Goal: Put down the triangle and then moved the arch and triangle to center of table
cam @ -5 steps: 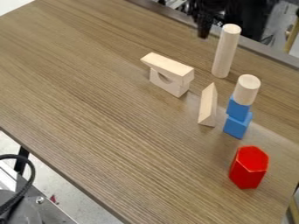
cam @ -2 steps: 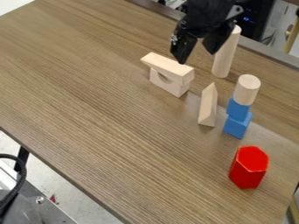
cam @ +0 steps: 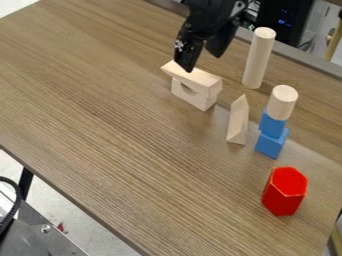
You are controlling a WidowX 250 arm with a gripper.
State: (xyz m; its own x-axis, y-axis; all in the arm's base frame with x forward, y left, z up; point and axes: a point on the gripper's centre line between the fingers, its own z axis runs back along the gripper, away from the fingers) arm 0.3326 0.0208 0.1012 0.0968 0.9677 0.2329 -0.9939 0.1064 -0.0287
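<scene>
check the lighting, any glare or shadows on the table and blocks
camera view: a soft pale sheen on the table beside the stacked blue blocks; camera view: the red hexagonal prism is brighter on top than on its darker sides; camera view: small pale highlights on the black gripper

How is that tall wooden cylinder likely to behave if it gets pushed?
The tall cylinder would probably tip rather than slide if pushed high up, since it stands on a narrow round end. Once down, its curved side could let it roll on the flat table. It looks like plain wood, so it should stay stiff.
</scene>
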